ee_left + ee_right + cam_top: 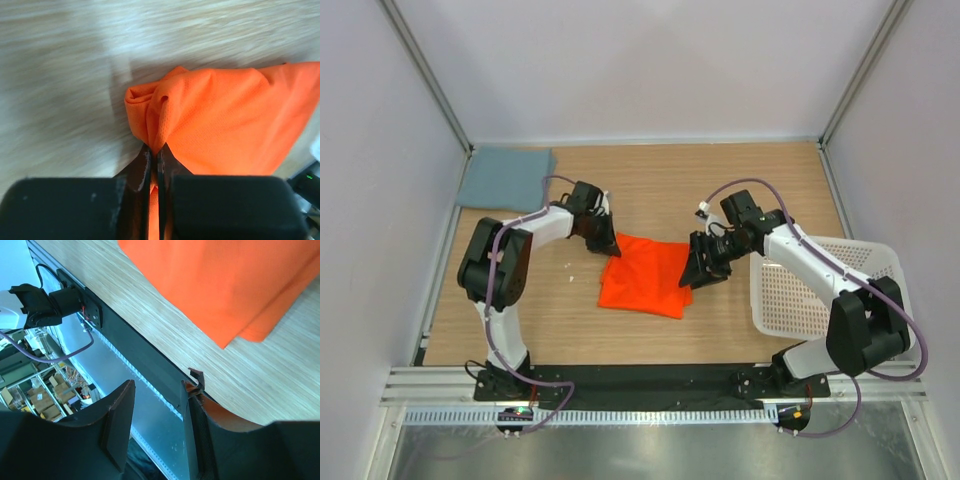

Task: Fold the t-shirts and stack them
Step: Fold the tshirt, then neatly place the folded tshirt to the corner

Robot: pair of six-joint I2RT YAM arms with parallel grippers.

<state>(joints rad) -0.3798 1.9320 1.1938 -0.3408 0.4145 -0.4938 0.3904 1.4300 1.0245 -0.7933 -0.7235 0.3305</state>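
The orange t-shirt (645, 277) lies folded in the middle of the table. My left gripper (603, 240) is shut on its far left corner; the left wrist view shows the orange fabric (220, 120) bunched and pinched between the jaws (154, 152). My right gripper (698, 272) hovers at the shirt's right edge, open and empty; the right wrist view shows its gap (159, 405) clear, with the orange shirt (225, 285) beyond it. The grey-blue t-shirt (506, 178) lies folded flat at the far left corner of the table.
A white perforated basket (820, 290) sits at the right side of the table, under my right arm. The table's black front rail (640, 378) runs along the near edge. White walls enclose the table.
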